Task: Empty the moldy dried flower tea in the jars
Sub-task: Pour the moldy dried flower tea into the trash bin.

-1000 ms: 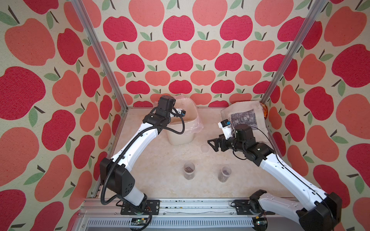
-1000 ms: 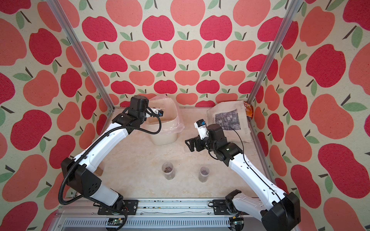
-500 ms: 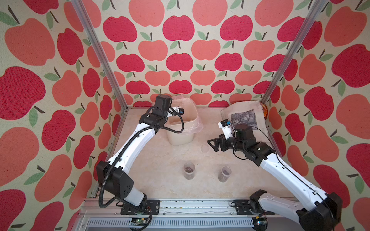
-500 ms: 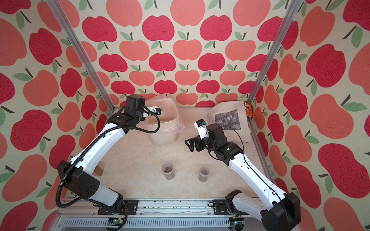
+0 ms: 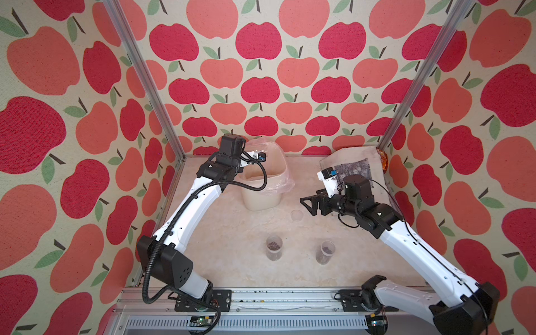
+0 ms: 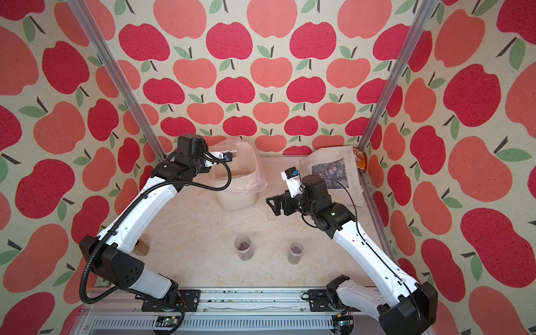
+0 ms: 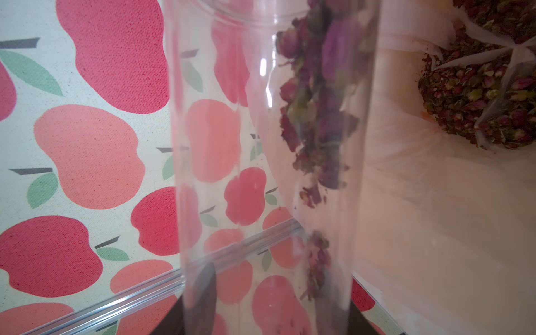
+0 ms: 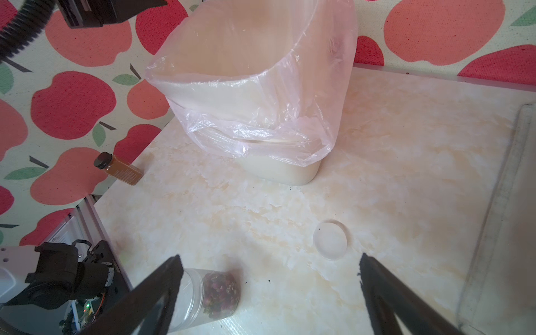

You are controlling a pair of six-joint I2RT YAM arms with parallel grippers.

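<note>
1. Left wrist view: the left gripper (image 7: 266, 317) is clamped on a clear jar (image 7: 232, 145), with dark fingers showing at either side of its base. The jar is tipped with its mouth toward the bin's inside.
2. The tea (image 7: 316, 101), purple-brown dried buds, lies strung along the jar's lower wall toward the mouth. The tilt seems meant to let it slide out by its own weight.
3. A heap of buds (image 7: 478, 98) already lies in the liner beyond the mouth, so the jar appears to be held right over the opening to keep crumbs off the table (image 5: 232, 232).
4. In a top view the bin (image 5: 261, 201) stands at the back, and its liner (image 8: 290, 130) is folded over the rim.
5. The right gripper (image 8: 269, 261) hangs spread wide and empty above a loose round lid (image 8: 330, 239), which lies flat on the table. This arm probably took the lid off.
6. Two other jars (image 5: 273, 247) (image 5: 325, 251) stand upright near the front, well apart from the bin, each with tea inside. By my reckoning the task is about a third done.
</note>
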